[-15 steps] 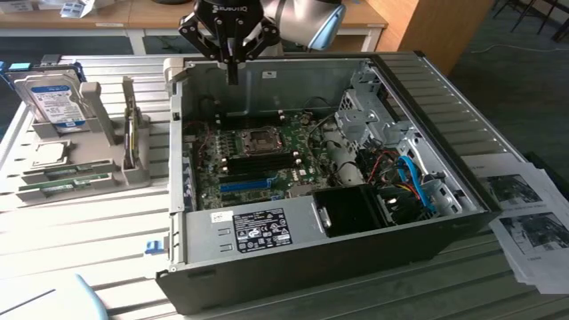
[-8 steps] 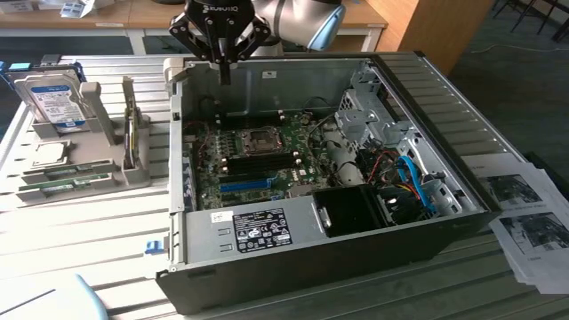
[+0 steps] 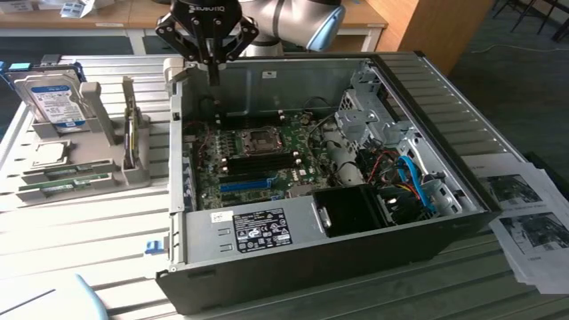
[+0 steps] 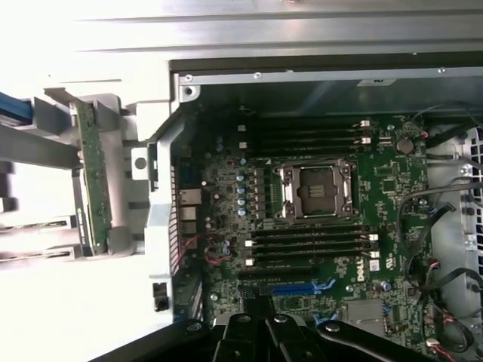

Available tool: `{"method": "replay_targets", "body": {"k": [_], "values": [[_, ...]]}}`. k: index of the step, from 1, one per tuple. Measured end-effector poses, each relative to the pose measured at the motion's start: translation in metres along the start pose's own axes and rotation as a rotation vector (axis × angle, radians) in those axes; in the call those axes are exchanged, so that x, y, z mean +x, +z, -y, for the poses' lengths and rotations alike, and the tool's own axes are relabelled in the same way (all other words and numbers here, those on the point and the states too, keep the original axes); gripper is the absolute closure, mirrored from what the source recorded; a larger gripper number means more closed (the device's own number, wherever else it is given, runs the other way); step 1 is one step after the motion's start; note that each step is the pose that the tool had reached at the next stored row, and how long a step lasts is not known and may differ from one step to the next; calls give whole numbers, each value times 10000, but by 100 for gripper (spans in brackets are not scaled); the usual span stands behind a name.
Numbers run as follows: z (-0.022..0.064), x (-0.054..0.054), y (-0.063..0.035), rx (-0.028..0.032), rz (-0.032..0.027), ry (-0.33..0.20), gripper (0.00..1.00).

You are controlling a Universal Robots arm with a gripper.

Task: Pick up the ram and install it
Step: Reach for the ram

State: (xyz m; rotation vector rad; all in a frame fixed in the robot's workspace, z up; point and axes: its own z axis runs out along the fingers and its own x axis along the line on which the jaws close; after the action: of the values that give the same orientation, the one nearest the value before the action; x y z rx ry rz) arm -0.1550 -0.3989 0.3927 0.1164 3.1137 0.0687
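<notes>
Ram (image 3: 135,140): on edge in grey holder (image 3: 138,177) on desk (image 3: 80,233), exterior view's left of open case (image 3: 444,133), not yet picked | gripper (image 3: 213,77): above case's far corner, jaws together, empty | step: pre-pickup approach | grasp likely requires jaws parted, aligned over its top edge

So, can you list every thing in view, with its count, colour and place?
case: one, black and silver, open, middle of the table
motherboard: one, green, inside the case
holder: one, grey, at the exterior view's left of the case
ram: two, green, standing on edge in the holder
hard drive: one, silver with blue-white label, upright in the holder
papers: several, white, at the exterior view's right of the case
arm: one, grey with blue cap, behind the case
fingers: one set, black, shut and empty, above the case's back wall
</notes>
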Motion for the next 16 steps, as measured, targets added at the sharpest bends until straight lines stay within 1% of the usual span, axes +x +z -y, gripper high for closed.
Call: {"method": "replay_targets", "body": {"k": [8, 16], "values": [[16, 210, 1, 1, -8, 2, 91], [32, 423, 3, 16, -23, 3, 91]]}}
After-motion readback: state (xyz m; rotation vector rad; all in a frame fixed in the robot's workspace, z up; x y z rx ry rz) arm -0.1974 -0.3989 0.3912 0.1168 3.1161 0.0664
